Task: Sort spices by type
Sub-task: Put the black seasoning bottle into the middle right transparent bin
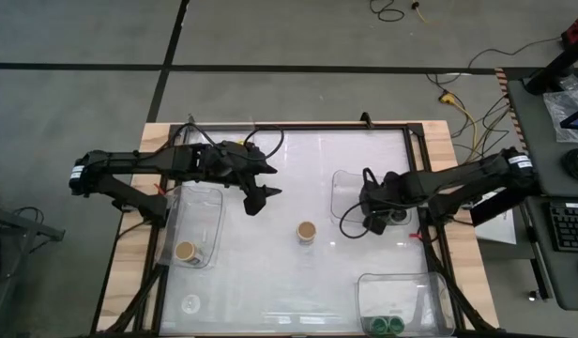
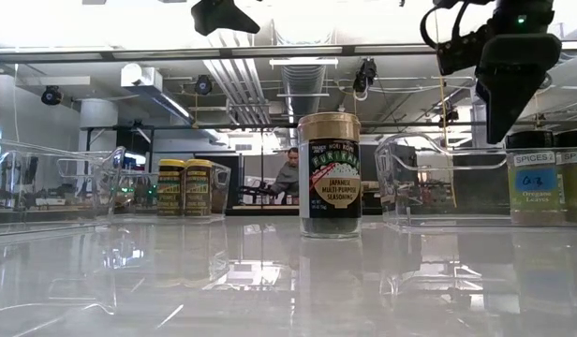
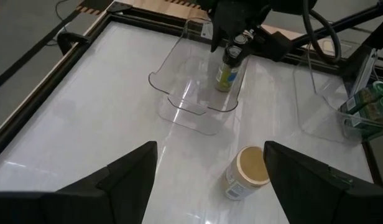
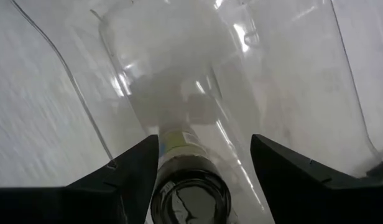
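A tan-lidded spice jar (image 1: 307, 230) (image 2: 329, 178) stands upright on its base mid-table, and another (image 1: 186, 251) stands in the left clear tray (image 1: 209, 192). Two green-lidded jars (image 1: 387, 325) sit in the near right tray. A black-lidded jar (image 3: 227, 71) stands in the right middle tray (image 1: 343, 180). My right gripper (image 1: 375, 223) (image 4: 206, 140) hangs over it, pointing steeply down, open, with a finger on either side of the lid. My left gripper (image 1: 264, 200) (image 3: 210, 149) waits open, high above the table left of centre. My right gripper comes at the black lid (image 4: 190, 199) from above with one finger on each side. A gap shows between the lid and one finger (image 4: 285, 180). Whether the other finger (image 4: 132, 180) touches the lid I cannot tell. The jar stands in the tray.
The low view shows two yellow-lidded jars (image 2: 185, 187) in a clear tray at the left. It also shows two dark-lidded jars (image 2: 551, 183) at the right, beside my right gripper's finger. A black frame (image 1: 420, 188) borders the white table, and bare tabletop lies around the middle jar.
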Available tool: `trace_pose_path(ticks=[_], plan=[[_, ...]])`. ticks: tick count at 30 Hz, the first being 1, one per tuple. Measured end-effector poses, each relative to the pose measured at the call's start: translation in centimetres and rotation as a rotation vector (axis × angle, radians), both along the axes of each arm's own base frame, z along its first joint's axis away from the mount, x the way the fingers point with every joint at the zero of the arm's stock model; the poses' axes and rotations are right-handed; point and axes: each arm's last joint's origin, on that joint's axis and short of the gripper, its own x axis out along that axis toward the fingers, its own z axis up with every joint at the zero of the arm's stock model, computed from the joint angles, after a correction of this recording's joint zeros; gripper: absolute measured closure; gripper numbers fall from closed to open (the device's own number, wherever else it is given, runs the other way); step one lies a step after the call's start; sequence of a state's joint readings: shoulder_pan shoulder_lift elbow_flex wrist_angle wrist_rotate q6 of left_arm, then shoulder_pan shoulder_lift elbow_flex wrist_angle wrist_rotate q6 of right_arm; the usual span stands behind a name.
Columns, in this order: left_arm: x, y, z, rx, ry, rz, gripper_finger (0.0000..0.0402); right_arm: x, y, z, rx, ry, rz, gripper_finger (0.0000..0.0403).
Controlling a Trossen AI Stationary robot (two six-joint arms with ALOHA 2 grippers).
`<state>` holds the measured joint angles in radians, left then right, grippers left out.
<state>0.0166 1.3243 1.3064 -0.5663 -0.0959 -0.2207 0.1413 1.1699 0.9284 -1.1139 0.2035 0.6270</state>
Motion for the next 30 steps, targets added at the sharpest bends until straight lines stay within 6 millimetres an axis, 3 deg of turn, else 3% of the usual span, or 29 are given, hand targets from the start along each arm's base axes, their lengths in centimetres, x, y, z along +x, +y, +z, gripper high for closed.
trace_pose_path(ticks=[12, 30], plan=[[0.0, 0.0, 0.0, 0.017, 0.002, -0.012, 0.0123, -0.43, 0.1, -0.13, 0.047, 0.061, 0.014, 0.017], [-0.01, 0.0, -0.01, 0.022, 0.004, -0.014, 0.0123, -0.91, 0.18, -0.2, 0.088, 0.118, 0.045, 0.0149]])
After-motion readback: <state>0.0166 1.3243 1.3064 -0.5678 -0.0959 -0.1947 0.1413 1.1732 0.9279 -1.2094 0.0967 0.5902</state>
